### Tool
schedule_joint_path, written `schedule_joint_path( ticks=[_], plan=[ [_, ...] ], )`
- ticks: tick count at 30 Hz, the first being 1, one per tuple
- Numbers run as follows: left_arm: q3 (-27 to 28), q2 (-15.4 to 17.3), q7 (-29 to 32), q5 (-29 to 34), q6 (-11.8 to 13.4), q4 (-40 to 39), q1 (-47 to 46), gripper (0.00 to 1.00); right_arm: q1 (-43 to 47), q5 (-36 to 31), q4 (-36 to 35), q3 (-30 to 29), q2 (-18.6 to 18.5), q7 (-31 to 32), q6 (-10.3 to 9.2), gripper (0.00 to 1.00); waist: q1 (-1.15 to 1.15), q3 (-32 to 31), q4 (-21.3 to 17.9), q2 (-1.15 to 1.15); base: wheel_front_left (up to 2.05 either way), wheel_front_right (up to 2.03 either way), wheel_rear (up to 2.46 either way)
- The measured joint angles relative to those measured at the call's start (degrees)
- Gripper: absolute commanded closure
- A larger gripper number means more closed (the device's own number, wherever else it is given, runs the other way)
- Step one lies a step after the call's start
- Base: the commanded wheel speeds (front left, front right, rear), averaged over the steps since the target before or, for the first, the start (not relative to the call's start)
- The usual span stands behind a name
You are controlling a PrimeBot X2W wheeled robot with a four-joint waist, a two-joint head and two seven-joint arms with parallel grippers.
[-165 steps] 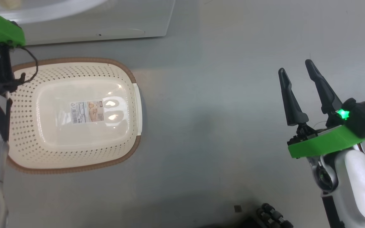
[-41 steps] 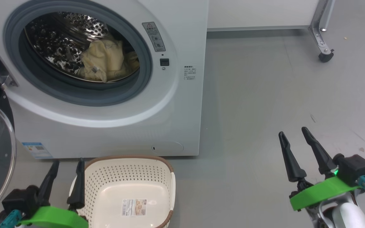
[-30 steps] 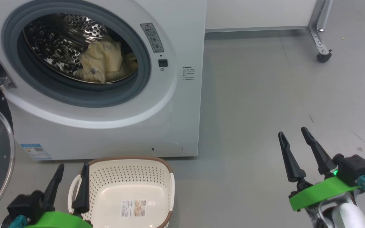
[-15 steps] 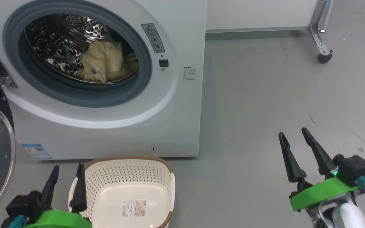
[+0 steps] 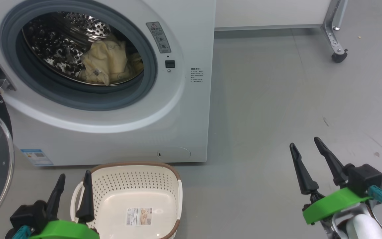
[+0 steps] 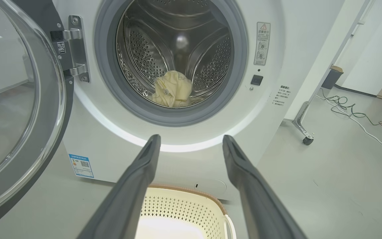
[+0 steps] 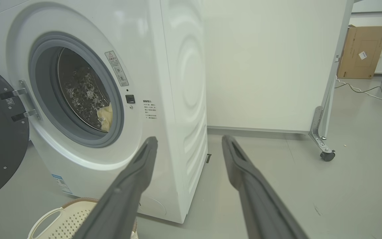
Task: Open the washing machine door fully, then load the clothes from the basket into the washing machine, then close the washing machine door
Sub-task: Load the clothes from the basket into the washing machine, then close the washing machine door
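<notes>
Head camera has swung up from the basket's floor to the machine front, and the right gripper [image 5: 304, 141] has risen. It and the left gripper [image 5: 75, 174] stand wide open, holding nothing. With the clothes [image 5: 106, 63] in the drum of the washing machine [image 5: 184, 109] and the basket [image 5: 134, 165] bare, closing looks next. The washing machine door [image 6: 18, 109] hangs swung out left of the left gripper, the nearer one, and must swing rightward.

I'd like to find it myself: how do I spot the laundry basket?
Find the big white front-loading washing machine. On the grey floor before it sits a small cream plastic basket with perforated sides. Only it has a brown woven rim and white handles.
</notes>
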Motion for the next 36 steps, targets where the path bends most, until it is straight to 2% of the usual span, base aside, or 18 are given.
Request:
schedule_joint_path(
  ticks=[19, 36],
  plan=[
    [1.5, -0.5, 0.0, -0.7, -1.0, 0.7, 0.0, 0.0, 0.0, -0.8, 0.6, 0.7, 0.0, 0.0, 0.0, 0.0, 0.0, 0.0, -0.6, 0.0, -0.18, 0.16, 0.02],
    [1.5, -0.4, 0.0, -0.5, -0.9, 0.6, 0.0, 0.0, -0.1, -0.7, 0.8, 0.5, 0.0, 0.0, 0.0, 0.0, -0.01, 0.9, -0.3, 0.0, -1.76, 1.72, 0.04]
  ],
)
